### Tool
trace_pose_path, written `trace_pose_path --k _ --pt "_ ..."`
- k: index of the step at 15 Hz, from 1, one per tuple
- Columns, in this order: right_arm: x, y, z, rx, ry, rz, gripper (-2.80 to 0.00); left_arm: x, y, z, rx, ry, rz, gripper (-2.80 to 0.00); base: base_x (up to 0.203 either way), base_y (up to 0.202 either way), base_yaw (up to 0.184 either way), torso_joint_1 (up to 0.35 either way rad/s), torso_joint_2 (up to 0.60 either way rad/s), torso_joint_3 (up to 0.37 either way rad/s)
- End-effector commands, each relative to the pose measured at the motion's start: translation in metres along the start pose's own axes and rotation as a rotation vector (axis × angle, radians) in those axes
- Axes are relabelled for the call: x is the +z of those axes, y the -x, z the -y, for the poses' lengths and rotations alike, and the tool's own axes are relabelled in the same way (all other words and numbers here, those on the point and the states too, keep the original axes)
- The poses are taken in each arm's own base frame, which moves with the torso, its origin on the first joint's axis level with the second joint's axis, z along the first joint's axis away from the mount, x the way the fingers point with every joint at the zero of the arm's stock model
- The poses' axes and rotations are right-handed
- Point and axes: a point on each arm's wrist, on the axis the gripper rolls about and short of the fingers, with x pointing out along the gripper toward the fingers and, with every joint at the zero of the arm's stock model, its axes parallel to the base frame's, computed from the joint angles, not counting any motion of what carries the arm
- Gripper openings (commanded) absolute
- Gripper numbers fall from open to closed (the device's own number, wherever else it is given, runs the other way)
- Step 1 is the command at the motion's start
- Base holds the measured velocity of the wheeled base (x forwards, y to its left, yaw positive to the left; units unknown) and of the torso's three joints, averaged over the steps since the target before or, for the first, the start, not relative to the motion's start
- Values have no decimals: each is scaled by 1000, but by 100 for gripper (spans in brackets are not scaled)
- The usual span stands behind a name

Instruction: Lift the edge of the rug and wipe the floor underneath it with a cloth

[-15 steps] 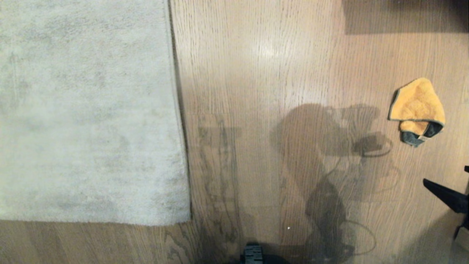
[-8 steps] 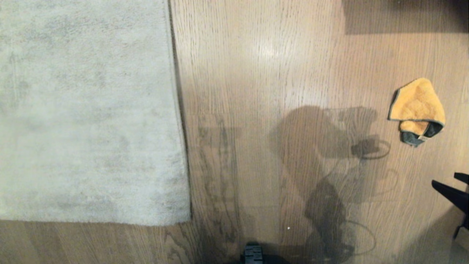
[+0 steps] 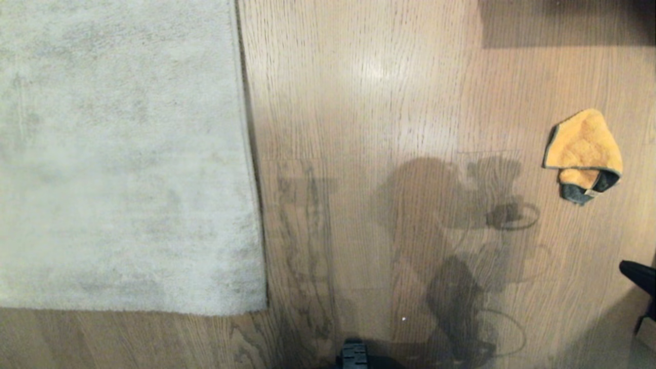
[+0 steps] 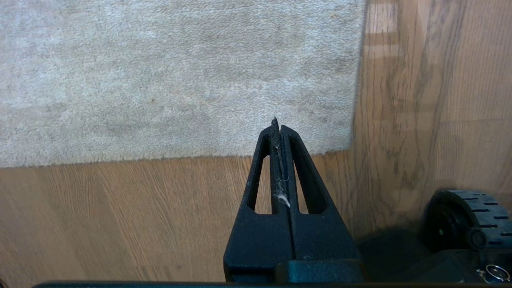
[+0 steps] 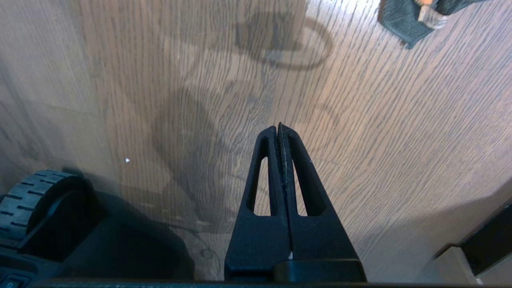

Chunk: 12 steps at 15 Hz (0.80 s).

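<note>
A head camera looked down on a brown wood floor [image 3: 389, 92]. A large pale grey rug [image 3: 118, 154] filled the side from nine to eleven o'clock, lying flat, its straight rug edge [image 3: 252, 169] running up the middle and its corner at about seven o'clock. A small orange cloth [image 3: 582, 148] with dark trim lay crumpled on the bare boards at about three o'clock, well apart from the rug. The right end effector [image 5: 279, 127] showed only as a dark tip at four o'clock; its wrist camera showed the jaws pressed together, empty, above bare floor, with a corner of the cloth beyond it. It probably needed to open again before taking the cloth. The left end effector [image 4: 277, 123] was also closed and empty, poised above the near rug edge beside the corner, likely placed to lift it. Nothing looked lifted or wiped yet.
</note>
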Motion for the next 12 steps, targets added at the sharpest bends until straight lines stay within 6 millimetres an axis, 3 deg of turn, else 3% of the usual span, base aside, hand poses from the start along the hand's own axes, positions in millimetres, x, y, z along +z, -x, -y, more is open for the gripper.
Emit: trace_pose_path --k 1,12 --pt "-1 4 -2 3 6 14 -280 0 0 0 1 0 1 -280 0 0 0 0 0 0" --pt "-29 49 -37 0 -42 55 -280 0 0 0 1 0 1 -280 0 0 0 0 0 0"
